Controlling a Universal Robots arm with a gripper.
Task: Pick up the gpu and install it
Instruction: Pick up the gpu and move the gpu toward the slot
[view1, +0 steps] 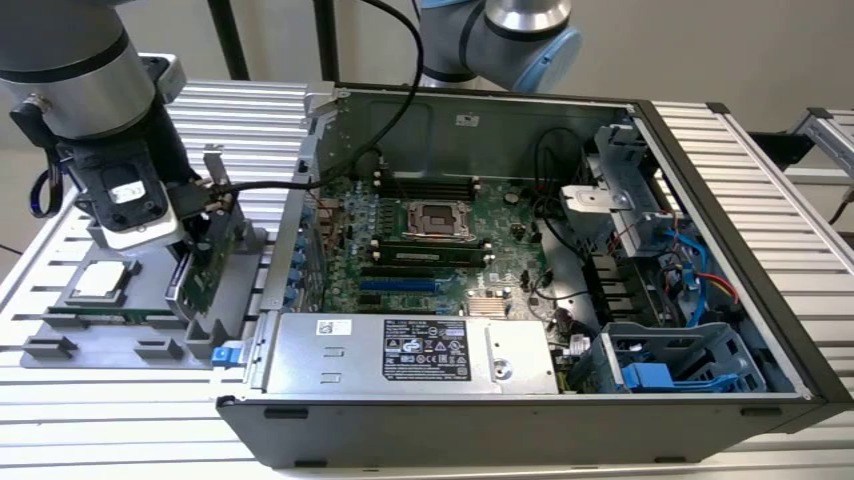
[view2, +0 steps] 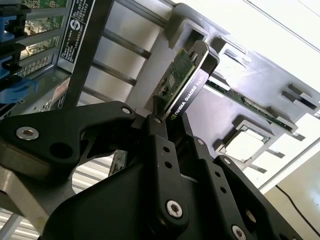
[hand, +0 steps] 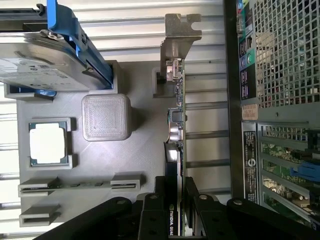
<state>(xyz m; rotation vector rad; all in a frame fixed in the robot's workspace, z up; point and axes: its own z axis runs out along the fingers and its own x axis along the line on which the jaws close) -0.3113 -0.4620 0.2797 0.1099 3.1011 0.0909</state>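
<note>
Clamping narrow on both faces of the gpu (hand: 175, 125), the jaws straddle the card partway along its upper edge and look shut on it, with the black cooler against one jaw and the green board against the other. The card stands on edge in a slot of the grey holder (hand: 140, 150) and does not appear lifted. Its long axis runs straight out from the jaws to its silver bracket (hand: 181, 30), parallel to the computer case (view1: 534, 430) just beside it. The holder sits on the ribbed worktop (view1: 747, 150) at the exterior view's left, and the open case's board slots (view1: 398, 285) lie to its right.
</note>
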